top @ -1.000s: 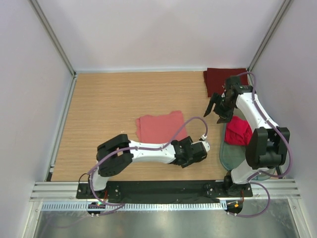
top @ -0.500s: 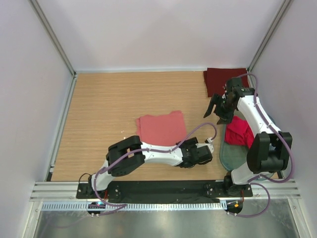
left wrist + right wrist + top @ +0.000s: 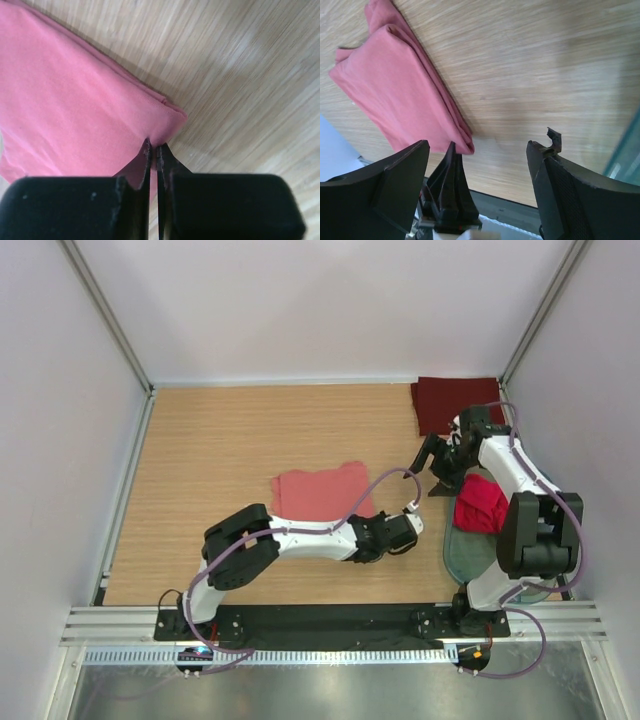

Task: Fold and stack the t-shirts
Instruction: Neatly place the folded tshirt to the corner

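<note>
**Left jaws pinched on the pink shirt's lower right corner; right jaws wide, off the cloth.**

Top view: the pink shirt (image 3: 315,492) lies mid-counter (image 3: 220,440), its long axis running left-right across the frame. Its body spreads up and left from the left jaws, which are closed tight on the corner. In the left wrist view the cloth fills the upper left and its corner meets the tips. The right jaws hang right of the shirt, near but apart, below the maroon shirt (image 3: 455,400) at upper right. Left arm is nearer; a fold likely carries this corner up-left over the cloth.
</note>
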